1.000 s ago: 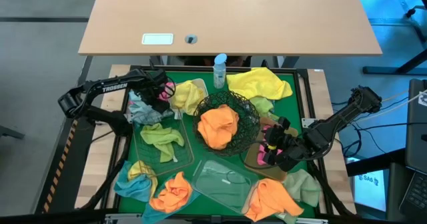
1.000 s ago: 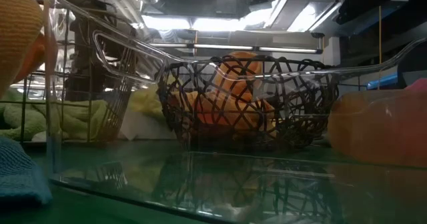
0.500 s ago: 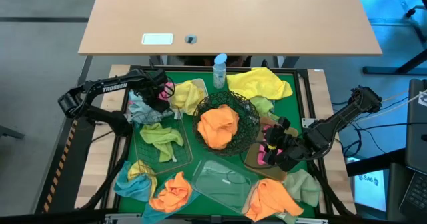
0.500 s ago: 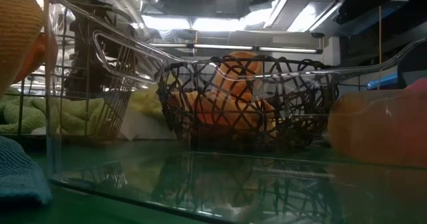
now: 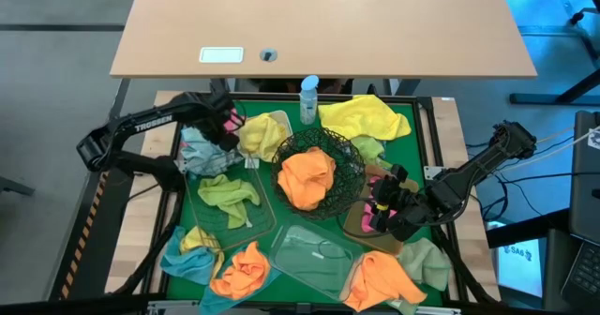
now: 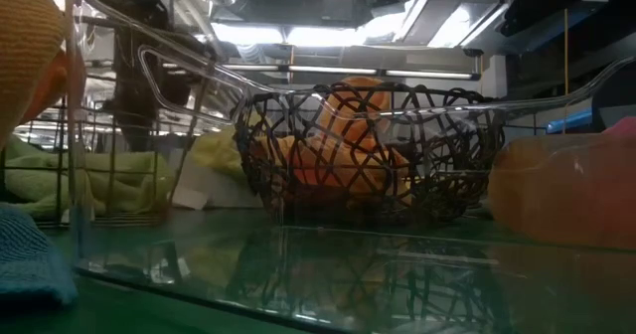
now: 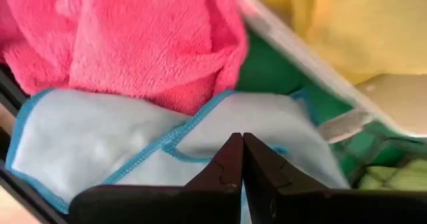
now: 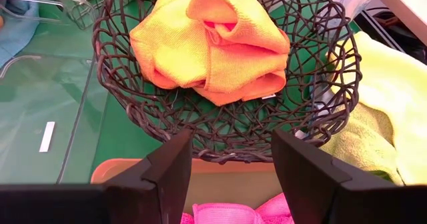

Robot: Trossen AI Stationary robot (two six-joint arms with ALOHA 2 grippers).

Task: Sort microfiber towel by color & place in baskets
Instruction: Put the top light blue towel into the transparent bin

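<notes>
Light blue towel (image 7: 100, 151) lies below the left hand (image 7: 241, 159), fingers pressed together above a fold near its teal hem. Cloth lies directly under that hand at the back-left corner of the green mat (image 5: 398, 170), a pink towel (image 7: 133, 44) touching it on the far side. Left arm is much the nearer. Right hand (image 8: 232, 159) hangs spread over the tan tray (image 8: 220, 177), well apart, facing the black wire bowl (image 8: 227, 117).
</notes>
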